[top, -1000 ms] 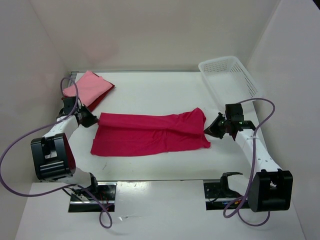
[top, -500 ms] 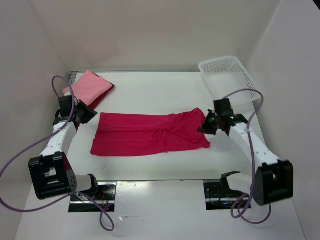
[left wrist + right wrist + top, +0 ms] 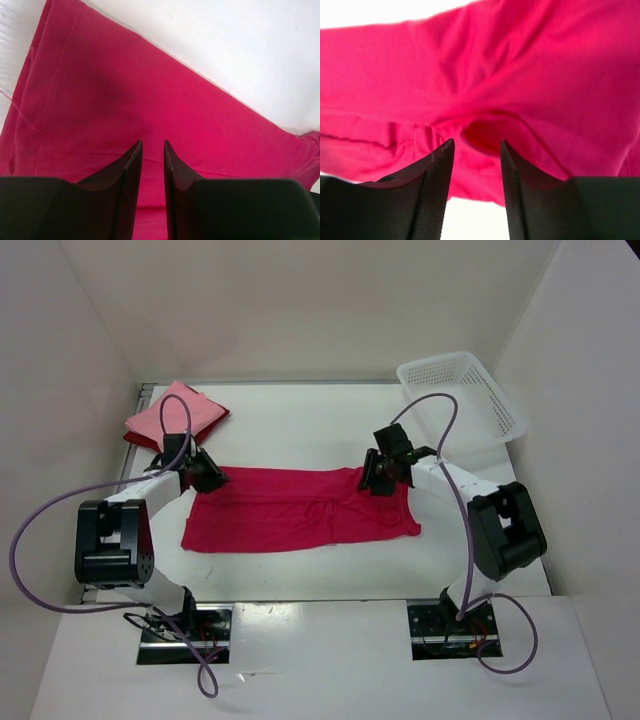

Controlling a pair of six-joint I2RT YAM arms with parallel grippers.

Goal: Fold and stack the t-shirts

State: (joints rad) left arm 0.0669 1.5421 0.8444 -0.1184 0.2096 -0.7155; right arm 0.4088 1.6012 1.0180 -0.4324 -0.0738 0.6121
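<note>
Reaching inward, both arms bend low over the crimson t-shirt (image 3: 290,512) spread on the table (image 3: 300,430): left hand (image 3: 208,476) at its far left corner, right hand (image 3: 374,478) at its far edge. Only wrist views show fingers (image 3: 127,170): left narrowly parted, right modestly apart, neither gripping cloth.

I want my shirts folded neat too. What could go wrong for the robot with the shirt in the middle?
1. The right gripper hangs open over a bunched wrinkle in the shirt; closing there may grab extra layers and leave a lumpy fold.
2. The left gripper shows only a narrow gap over flat cloth near the shirt's corner; it may slip off, so one side lifts and the shirt goes crooked.
</note>
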